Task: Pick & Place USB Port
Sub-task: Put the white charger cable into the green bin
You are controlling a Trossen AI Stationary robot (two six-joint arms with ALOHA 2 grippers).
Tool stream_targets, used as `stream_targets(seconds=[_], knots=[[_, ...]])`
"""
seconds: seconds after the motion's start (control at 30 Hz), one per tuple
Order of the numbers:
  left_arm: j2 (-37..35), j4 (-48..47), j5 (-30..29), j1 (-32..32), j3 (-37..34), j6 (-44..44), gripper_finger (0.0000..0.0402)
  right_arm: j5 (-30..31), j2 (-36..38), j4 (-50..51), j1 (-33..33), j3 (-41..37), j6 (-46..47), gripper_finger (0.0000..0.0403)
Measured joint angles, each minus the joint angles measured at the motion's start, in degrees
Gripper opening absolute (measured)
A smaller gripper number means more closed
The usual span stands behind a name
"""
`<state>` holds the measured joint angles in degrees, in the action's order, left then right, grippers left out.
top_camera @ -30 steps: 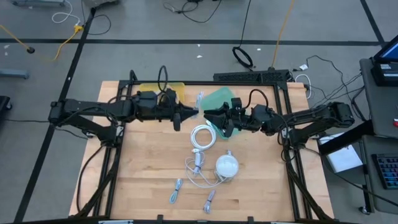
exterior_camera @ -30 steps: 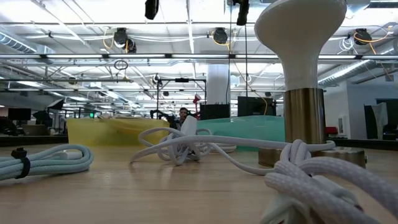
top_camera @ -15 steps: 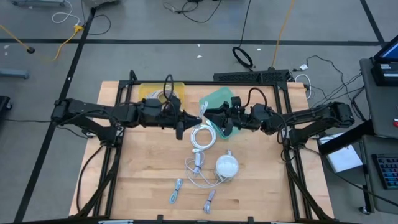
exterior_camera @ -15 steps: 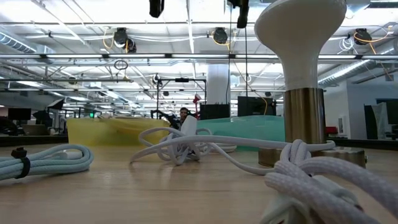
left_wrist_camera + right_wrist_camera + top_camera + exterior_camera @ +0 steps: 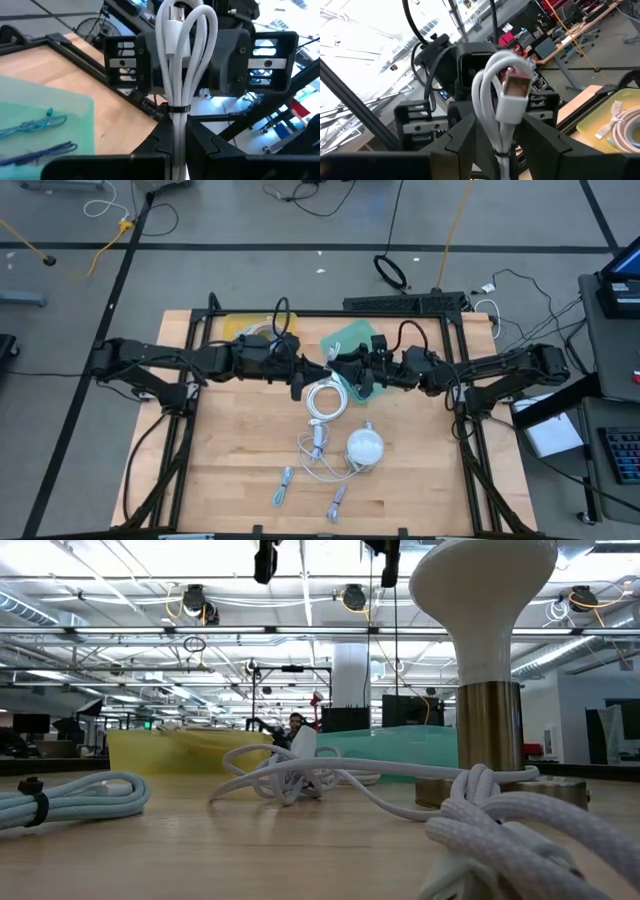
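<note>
Where the arms meet: above the far middle of the counter (image 5: 230, 450), tip to tip.
Left gripper (image 5: 178, 137): fingers clenched on the white USB cable (image 5: 177, 75), a tied bundle.
Right gripper (image 5: 502, 142): fingers released, spread either side of the bundle's plug end.
Cable position: mid-air, by the green tray (image 5: 350, 337).

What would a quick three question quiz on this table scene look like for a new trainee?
1. True or false: the left gripper is shut on the white cable.
2. Which tray holds the blue cables? A: yellow. B: green. C: neither.
3. How many small bundled cables lie between the lamp and the table's front edge?
Key: 1 true. 2 B, the green tray. 3 two.
</note>
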<state>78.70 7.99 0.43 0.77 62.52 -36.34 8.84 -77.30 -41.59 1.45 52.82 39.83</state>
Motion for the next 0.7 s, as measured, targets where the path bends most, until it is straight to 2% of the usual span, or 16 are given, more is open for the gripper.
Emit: stream_targets(seconds=[0.17,0.33,0.37,0.53,0.7], knots=[[0.48,1.05,1.07,0.23,0.02,-0.27,0.0018,0.0,0.0,0.15,0.02,0.0,1.5,0.0115],[0.76,1.42,1.07,0.21,0.02,-0.56,0.0018,0.15,0.04,0.7,0.0,0.0,1.32,0.0025],[0.76,1.57,1.12,0.23,0.02,-0.63,0.0022,0.18,0.04,0.77,0.0,0.0,1.28,0.0018],[-0.92,-1.94,5.32,0.57,-0.09,-0.41,0.0068,-0.61,0.33,6.12,-1.72,0.11,5.33,0.0017],[-5.78,-15.27,8.31,0.99,-0.06,-0.09,0.0085,1.17,2.97,24.36,-5.14,0.04,5.24,0.0017]])
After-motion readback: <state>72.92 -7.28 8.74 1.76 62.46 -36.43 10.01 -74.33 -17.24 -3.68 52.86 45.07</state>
